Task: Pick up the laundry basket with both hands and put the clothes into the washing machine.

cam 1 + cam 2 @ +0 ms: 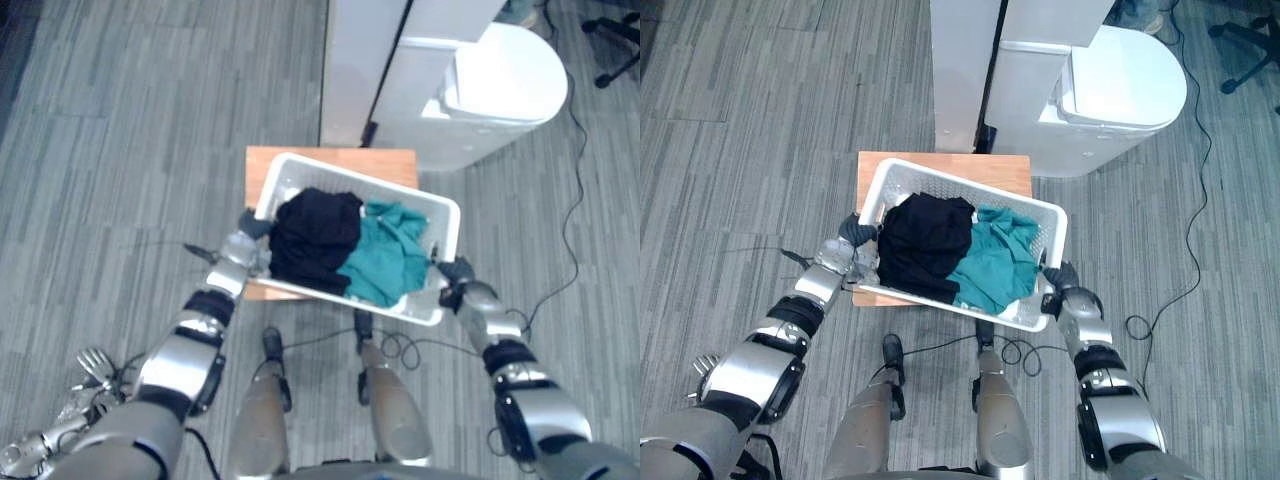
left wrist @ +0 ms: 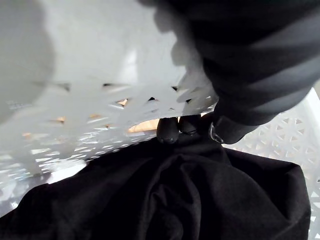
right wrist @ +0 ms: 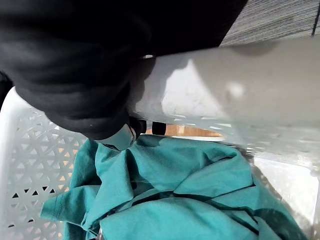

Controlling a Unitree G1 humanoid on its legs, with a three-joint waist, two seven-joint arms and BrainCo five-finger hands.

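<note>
The white plastic laundry basket (image 1: 940,182) has a smooth, slightly shiny rim, and its walls are pierced with small triangular holes. The black cloth garment (image 1: 925,240) is matt and soft; the teal cloth garment (image 1: 995,262) is matt and creased. The light brown wooden table (image 1: 1000,170) looks smooth. The white washing machine (image 1: 1125,75) is glossy. The grey floor (image 1: 750,130) is matt and streaked.
</note>
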